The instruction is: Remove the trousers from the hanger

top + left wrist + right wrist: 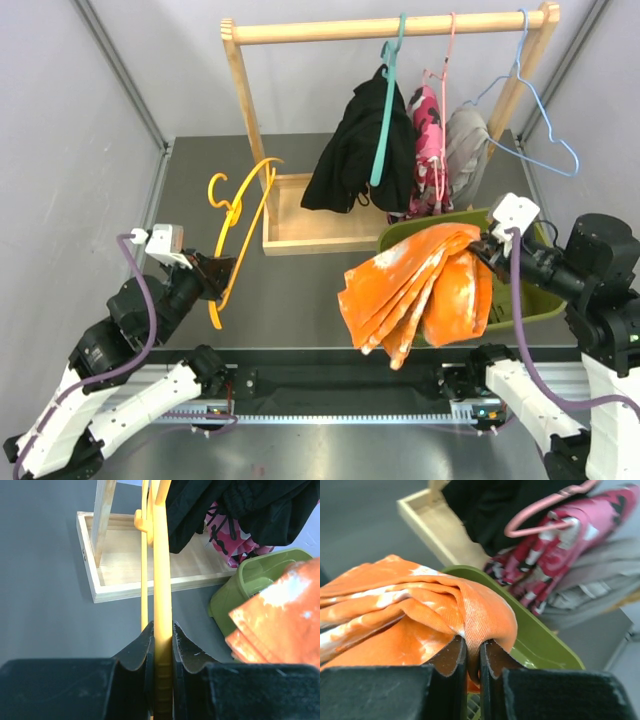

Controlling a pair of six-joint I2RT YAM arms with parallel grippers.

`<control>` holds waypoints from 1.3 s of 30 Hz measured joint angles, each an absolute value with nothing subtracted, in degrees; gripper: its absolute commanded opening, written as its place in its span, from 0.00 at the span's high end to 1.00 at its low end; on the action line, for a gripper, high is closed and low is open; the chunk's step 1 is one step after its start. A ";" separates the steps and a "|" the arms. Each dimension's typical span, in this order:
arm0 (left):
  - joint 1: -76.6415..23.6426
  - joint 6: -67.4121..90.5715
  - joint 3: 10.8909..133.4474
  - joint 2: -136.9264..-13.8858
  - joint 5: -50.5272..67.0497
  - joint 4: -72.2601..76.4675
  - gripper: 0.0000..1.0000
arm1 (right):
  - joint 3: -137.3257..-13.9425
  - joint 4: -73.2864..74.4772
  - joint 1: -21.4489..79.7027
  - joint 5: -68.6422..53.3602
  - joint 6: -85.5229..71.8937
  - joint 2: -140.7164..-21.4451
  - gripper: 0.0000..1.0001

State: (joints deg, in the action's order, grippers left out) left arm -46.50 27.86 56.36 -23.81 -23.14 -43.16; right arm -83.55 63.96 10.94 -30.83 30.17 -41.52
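Orange trousers (420,285) over green bin (400,236)

The orange trousers (470,610) were finely ribbed woven cloth, matt, blotched whitish. The black trousers (350,150), pink camouflage trousers (428,130) and grey trousers (465,145) were soft matt cloth. The yellow hanger (162,580) was smooth, slightly glossy plastic. The rack (390,28) was pale bare wood. The green bin (540,640) was smooth plastic; the desk (290,290) dark grey and matt. The jaws of the left gripper (162,628) were black matt plastic, scuffed.

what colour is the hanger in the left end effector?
Yellow. The hanger shows best in the left wrist view.
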 measured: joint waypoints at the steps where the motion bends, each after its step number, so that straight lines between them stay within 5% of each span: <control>1: -46.50 27.81 56.23 -23.68 -23.11 -43.09 1.00 | -82.70 62.57 10.68 -28.86 29.69 -41.36 1.00; 21: -46.50 27.49 54.43 -20.14 -21.37 -42.41 1.00 | -57.23 45.76 4.64 -2.28 30.94 -34.35 1.00; 39: -46.50 27.51 54.65 -19.57 -20.38 -42.44 1.00 | -49.12 38.19 -2.50 7.86 31.20 -32.18 1.00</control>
